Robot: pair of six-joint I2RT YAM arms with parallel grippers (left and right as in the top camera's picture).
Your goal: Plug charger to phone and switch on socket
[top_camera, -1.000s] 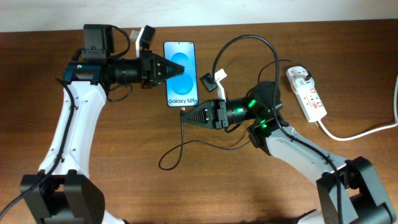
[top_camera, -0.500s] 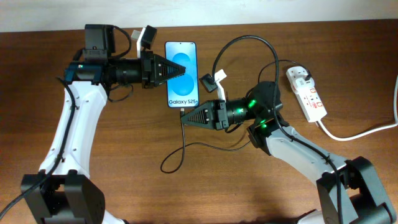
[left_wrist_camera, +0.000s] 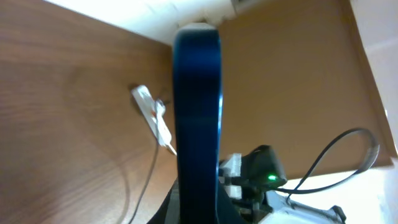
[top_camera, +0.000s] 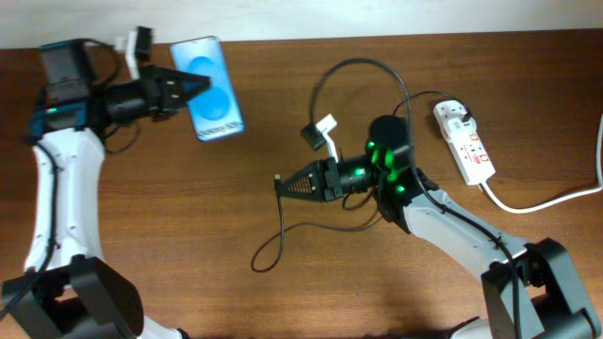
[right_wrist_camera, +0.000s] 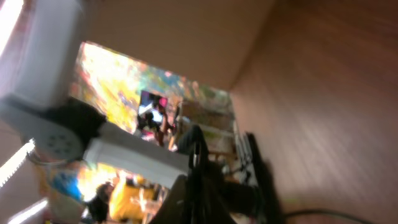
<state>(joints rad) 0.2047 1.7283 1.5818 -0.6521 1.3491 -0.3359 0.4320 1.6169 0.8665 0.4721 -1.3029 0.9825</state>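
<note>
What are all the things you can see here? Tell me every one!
phone: one, blue screen, back left, held by a gripper
charger cable: one, thin black, looping across the middle, one end at the power strip
power strip: one, white with red marks, right side
cord: one, thick white, running off the right edge
table: one, brown wood, under everything
left gripper: one, black, shut on the phone
right gripper: one, black, mid-table, shut on the charger cable's tip

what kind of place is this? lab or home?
Probably a lab test bench: a wooden table against a white wall, with a phone, a charger cable and a white power strip as props.
</note>
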